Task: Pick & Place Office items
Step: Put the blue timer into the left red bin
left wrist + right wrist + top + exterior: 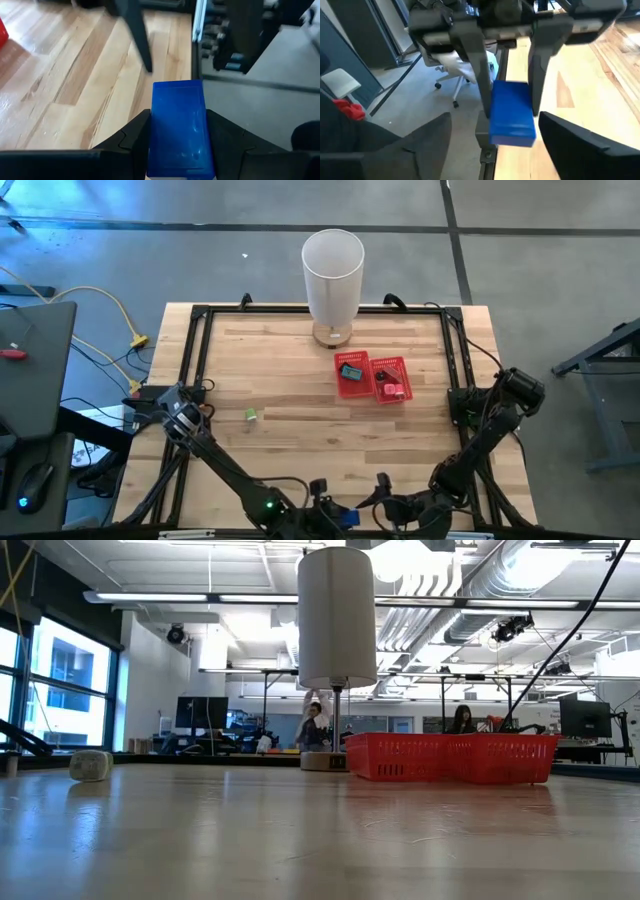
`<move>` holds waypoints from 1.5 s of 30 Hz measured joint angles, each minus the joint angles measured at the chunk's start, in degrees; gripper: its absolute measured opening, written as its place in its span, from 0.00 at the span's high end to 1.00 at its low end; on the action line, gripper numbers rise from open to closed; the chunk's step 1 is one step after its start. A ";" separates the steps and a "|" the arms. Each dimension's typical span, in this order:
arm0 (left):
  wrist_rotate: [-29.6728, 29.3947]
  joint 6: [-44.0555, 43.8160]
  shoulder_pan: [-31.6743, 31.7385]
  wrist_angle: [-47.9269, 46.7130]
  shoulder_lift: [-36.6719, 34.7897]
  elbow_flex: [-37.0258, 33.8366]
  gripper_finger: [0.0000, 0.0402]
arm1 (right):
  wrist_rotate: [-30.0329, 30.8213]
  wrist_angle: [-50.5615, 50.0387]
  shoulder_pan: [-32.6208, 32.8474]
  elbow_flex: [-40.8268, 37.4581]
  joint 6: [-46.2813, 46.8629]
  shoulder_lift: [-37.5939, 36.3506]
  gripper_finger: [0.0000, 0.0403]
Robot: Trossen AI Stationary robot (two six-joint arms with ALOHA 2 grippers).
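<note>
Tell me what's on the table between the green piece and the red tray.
Nothing: in the high view, only bare wood lies between the green piece and the red tray.

Both arms (215,455) are matte black, chunky round joints, thin links; a green LED (268,505) glows on the left one.

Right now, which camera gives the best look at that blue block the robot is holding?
The left wrist view: the blue block looms large in it, clamped in the left gripper. The right wrist view shows it farther off, the high view only a sliver, the low view nothing.
</note>
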 joint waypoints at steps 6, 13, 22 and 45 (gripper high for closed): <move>-1.25 2.53 -0.04 3.25 -1.10 0.15 0.63 | 0.09 -0.91 -1.12 -0.02 0.21 0.00 0.23; -1.21 3.41 -0.04 3.54 -1.07 0.13 0.63 | -1.85 -1.50 -2.19 -0.02 1.16 0.02 0.26; -1.20 3.45 -0.04 3.54 -1.05 0.13 0.63 | -2.84 -1.57 -2.17 -0.02 0.93 0.02 0.38; -1.19 2.97 -0.04 3.42 -0.96 0.07 0.59 | -4.99 -2.38 -2.30 -0.04 -0.23 0.02 0.65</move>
